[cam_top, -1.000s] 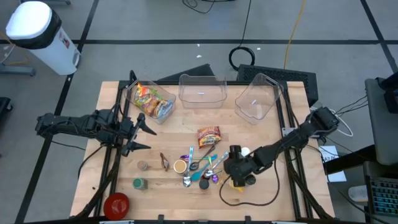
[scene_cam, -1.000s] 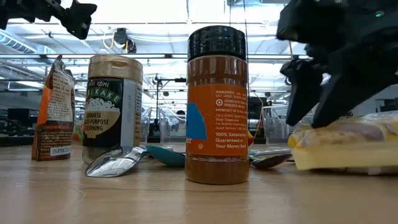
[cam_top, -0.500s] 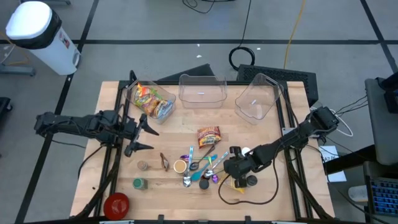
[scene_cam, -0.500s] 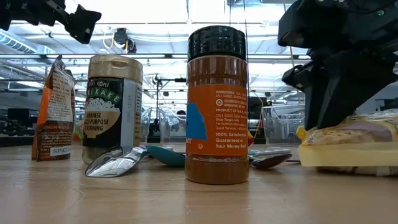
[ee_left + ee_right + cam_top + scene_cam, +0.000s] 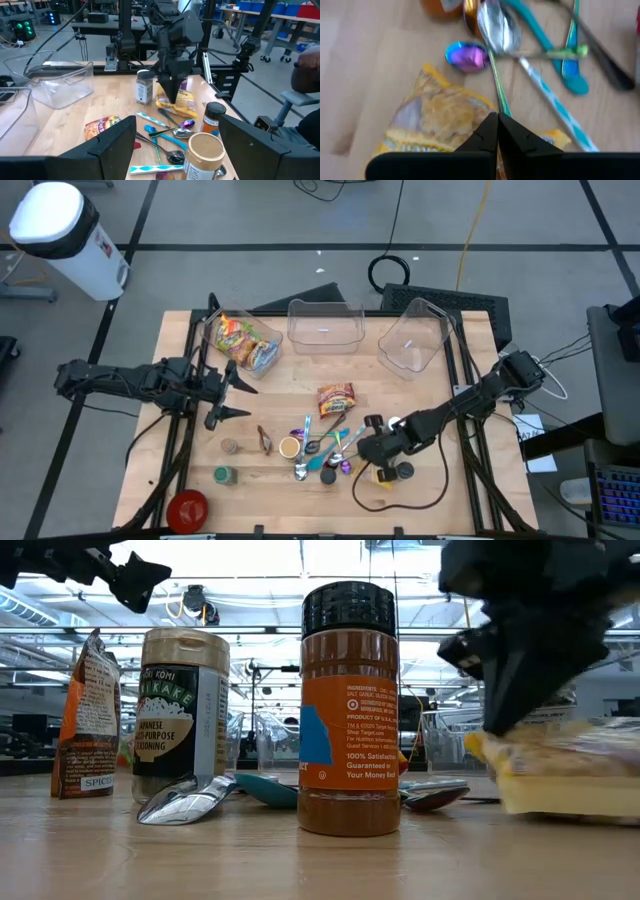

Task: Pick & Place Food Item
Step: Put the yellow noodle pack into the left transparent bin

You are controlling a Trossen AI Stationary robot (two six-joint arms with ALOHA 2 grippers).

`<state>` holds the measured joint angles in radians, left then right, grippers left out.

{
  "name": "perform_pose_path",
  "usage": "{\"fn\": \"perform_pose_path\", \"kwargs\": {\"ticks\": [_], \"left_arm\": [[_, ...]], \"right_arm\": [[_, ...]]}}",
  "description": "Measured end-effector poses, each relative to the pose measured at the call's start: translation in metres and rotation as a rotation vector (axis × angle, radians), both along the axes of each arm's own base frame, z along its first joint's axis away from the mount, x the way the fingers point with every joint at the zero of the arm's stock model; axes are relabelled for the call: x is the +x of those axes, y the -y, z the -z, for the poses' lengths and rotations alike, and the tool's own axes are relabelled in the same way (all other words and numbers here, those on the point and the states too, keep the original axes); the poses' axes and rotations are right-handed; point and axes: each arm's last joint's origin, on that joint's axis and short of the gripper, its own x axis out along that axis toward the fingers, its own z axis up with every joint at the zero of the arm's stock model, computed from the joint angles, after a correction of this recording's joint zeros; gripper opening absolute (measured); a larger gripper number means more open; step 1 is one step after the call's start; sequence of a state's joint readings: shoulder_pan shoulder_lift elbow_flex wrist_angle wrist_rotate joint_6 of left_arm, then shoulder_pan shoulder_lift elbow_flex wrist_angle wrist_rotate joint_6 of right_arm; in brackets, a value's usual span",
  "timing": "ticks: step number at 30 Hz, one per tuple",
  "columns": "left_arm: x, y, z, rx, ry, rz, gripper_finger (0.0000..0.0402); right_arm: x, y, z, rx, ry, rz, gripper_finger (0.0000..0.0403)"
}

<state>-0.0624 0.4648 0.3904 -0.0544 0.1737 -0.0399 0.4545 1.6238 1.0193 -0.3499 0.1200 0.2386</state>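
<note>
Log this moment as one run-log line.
right gripper: shut on yellow snack packet, beside spoons | left gripper: open, waiting over left table side | bins: packet not yet placed

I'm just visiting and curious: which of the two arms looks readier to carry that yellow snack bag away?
The right. Its gripper is shut on the yellow snack bag, low over the table's front right. The left gripper hangs open, far across the table near the left edge.

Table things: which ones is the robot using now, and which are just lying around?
Using: right tool, shut on yellow food packet; clear bin, probably.
Lying around: spoons, orange spice jar, seasoning jar, spice packet; left tool waits open.
</note>
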Motion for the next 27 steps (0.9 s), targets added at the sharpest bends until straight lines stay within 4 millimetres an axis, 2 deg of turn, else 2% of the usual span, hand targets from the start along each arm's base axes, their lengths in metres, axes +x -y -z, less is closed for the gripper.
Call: {"fn": "perform_pose_path", "kwargs": {"ticks": [9, 18, 21, 27], "left_arm": [[0.0, 0.0, 0.0, 0.001, 0.0, 0.0, 0.0292], [0.0, 0.0, 0.0, 0.0, -0.001, 0.0, 0.0292], [0.0, 0.0, 0.0, 0.0, 0.0, 0.0, 0.0292], [0.0, 0.0, 0.0, 0.0, 0.0, 0.0, 0.0292]], "right_arm": [[0.006, -0.006, -0.024, -0.09, 0.135, -0.004, 0.0], [0.005, -0.006, -0.024, -0.098, 0.142, 0.002, 0.0004], [0.005, -0.007, -0.02, -0.091, 0.171, -0.011, 0.003], [0.0, -0.003, -0.008, -0.108, 0.163, -0.019, 0.0131]]}}
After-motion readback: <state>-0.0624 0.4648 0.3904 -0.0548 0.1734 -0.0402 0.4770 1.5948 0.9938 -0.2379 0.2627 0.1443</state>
